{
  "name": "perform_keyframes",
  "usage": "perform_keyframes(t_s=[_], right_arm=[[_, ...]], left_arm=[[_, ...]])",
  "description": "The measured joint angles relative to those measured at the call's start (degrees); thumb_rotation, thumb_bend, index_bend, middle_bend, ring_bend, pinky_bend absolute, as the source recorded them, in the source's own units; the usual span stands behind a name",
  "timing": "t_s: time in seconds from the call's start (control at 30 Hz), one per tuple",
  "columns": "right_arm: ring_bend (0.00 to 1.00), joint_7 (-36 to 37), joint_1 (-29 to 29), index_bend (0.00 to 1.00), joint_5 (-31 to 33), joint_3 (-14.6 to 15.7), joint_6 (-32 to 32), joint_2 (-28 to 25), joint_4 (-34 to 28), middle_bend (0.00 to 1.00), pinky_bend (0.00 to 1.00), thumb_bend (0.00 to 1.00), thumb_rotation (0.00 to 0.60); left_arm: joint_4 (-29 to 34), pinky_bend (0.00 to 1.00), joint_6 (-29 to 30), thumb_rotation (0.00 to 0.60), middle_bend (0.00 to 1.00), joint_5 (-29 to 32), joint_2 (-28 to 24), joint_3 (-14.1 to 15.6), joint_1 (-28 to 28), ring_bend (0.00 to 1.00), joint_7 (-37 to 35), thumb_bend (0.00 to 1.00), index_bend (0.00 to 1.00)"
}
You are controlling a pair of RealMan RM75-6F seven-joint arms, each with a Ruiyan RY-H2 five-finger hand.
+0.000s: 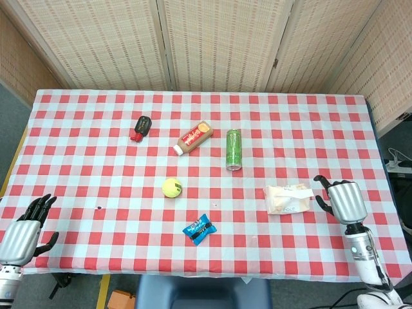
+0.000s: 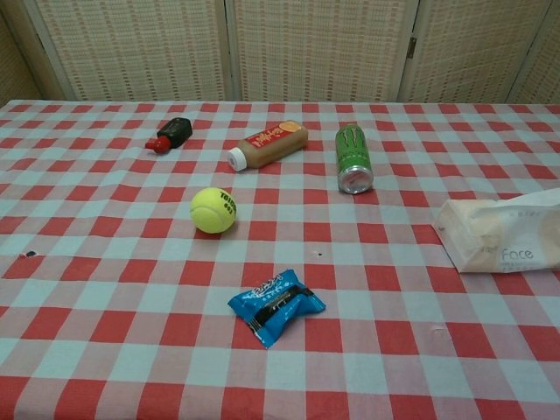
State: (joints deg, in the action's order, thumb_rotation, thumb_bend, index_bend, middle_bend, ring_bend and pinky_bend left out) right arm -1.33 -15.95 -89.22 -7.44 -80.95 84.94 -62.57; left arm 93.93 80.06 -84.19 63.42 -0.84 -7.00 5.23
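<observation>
My right hand [image 1: 341, 199] hovers at the table's right side, just right of a white tissue pack [image 1: 288, 198] [image 2: 500, 236], fingers half curled and holding nothing. My left hand [image 1: 24, 229] hangs at the front left corner with fingers apart, empty, far from every object. Neither hand shows in the chest view. On the red-checked cloth [image 1: 96, 148] lie a yellow tennis ball [image 1: 172, 187] [image 2: 213, 210], a blue snack packet [image 1: 199, 229] [image 2: 276, 305], a green can [image 1: 233, 149] [image 2: 353, 157] on its side, a brown bottle [image 1: 193, 137] [image 2: 267, 144] on its side and a small black bottle with a red cap [image 1: 140, 127] [image 2: 170, 135].
Woven screen panels [image 1: 219, 38] stand behind the table's far edge. A blue-grey chair back [image 1: 199, 293] sits at the front edge. Cables [image 1: 399, 161] lie on the floor to the right.
</observation>
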Motion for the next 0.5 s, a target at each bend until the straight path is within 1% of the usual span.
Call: perform_keyframes(t_s=[0.27, 0.5], right_arm=[[0.79, 2.7, -3.31, 0.39, 1.76, 0.0, 5.88, 1.57, 2.14, 0.88, 0.78, 0.18, 0.6], [0.79, 4.51, -4.62, 0.41, 1.57, 1.26, 8.17, 2.12, 2.14, 0.88, 0.78, 0.18, 0.6]], left_arm=[[0.0, 0.36, -0.52, 0.6, 0.0, 0.17, -0.15, 0.03, -0.23, 0.03, -0.57, 0.39, 0.06], [-0.05, 0.36, -0.52, 0.6, 0.0, 0.41, -0.24, -0.05, -0.21, 0.04, -1.19, 0.39, 0.06]])
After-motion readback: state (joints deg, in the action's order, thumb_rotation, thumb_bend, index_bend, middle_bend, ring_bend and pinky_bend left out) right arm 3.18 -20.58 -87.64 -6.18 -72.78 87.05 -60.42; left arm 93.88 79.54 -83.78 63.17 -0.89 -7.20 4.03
